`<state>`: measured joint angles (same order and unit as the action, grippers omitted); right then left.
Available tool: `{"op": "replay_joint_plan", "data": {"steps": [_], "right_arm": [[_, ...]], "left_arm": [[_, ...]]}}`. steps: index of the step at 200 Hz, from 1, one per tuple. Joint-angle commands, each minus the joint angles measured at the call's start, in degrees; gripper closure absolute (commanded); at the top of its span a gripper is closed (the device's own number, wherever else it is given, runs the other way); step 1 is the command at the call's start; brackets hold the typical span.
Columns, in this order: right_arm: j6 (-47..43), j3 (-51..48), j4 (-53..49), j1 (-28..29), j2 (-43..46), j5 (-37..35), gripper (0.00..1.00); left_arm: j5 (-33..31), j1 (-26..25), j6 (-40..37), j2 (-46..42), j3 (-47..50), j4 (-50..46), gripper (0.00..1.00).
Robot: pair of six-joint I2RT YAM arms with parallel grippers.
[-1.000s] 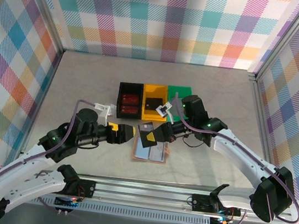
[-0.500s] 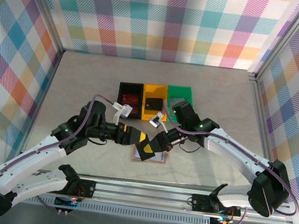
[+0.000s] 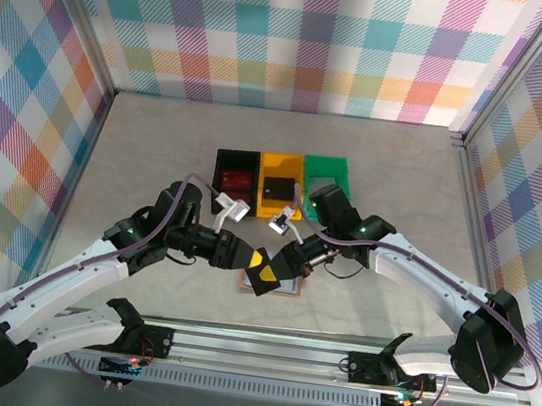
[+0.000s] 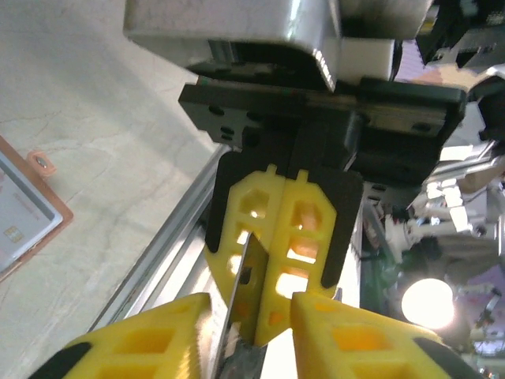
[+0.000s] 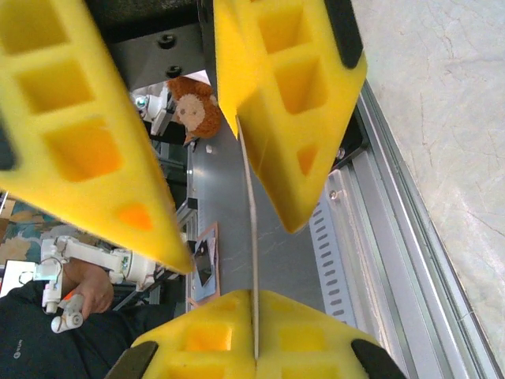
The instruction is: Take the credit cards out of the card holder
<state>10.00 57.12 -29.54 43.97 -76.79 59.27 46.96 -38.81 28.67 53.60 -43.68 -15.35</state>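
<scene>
A black credit card (image 3: 264,278) hangs in the air, and my right gripper (image 3: 280,265) is shut on its one end. In the right wrist view the card (image 5: 252,229) runs edge-on out of my right gripper (image 5: 255,302). My left gripper (image 3: 246,257) straddles the card's other end. Its jaws are narrow but still apart: the card (image 4: 241,276) lies near one finger (image 4: 150,339), with a gap to the other. The tan card holder (image 3: 289,286) lies spread on the table just below, partly hidden by the card, and is seen too as the card holder (image 4: 20,213).
Behind the grippers stand a black bin (image 3: 236,180) with red things inside, a yellow bin (image 3: 263,200) with a dark card in it, and a green bin (image 3: 328,171). The aluminium rail (image 3: 261,348) runs along the near edge.
My left gripper has come in from the left to the card, and its jaws have narrowed around the card's end. My right gripper, still shut on the card, has shifted slightly toward the near edge.
</scene>
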Motion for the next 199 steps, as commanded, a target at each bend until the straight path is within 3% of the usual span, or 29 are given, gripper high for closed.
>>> {"op": "replay_joint_plan", "data": {"steps": [1,23,40,78,83,92,110,135,171,199], "right_arm": [[-1.69,1.38,-0.53,0.42,0.75,1.77,1.0],[-1.56,1.55,-0.62,0.43,0.34,1.77,1.0],[-1.61,1.76,-0.8,0.42,0.48,1.63,1.0],[-1.15,2.03,-1.51,0.26,3.12,-4.12,1.0],[-0.92,1.94,-1.52,0.04,3.74,-5.19,0.95],[0.05,1.93,-1.34,-0.55,4.91,-7.94,0.79],[1.93,1.06,0.06,-3.06,7.79,-10.19,0.76],[4.93,-0.45,1.67,-7.15,12.02,-15.77,0.48],[10.37,-4.51,7.37,-9.16,17.35,-18.52,0.39],[25.07,-14.58,28.62,-9.09,20.32,-17.6,0.35]], "left_arm": [[4.12,0.36,-2.47,0.1,-1.62,-2.57,0.72],[4.89,0.35,-2.52,0.27,-1.17,-1.81,0.83],[5.0,0.41,-2.43,0.27,-0.91,-1.57,1.0],[-0.14,0.42,-1.78,-1.78,-0.55,-2.34,1.0],[-1.01,0.48,-1.43,-2.11,-0.41,-2.28,1.0],[-2.87,0.49,-0.56,-2.37,-0.39,-2.41,1.0],[-7.27,0.53,1.15,-2.97,-0.62,-3.19,1.0],[-14.53,0.49,4.63,-4.93,0.24,-2.61,1.0],[-26.09,0.5,12.45,-10.58,3.51,2.57,1.0],[-34.43,0.49,19.48,-14.78,7.03,6.66,1.0]]}}
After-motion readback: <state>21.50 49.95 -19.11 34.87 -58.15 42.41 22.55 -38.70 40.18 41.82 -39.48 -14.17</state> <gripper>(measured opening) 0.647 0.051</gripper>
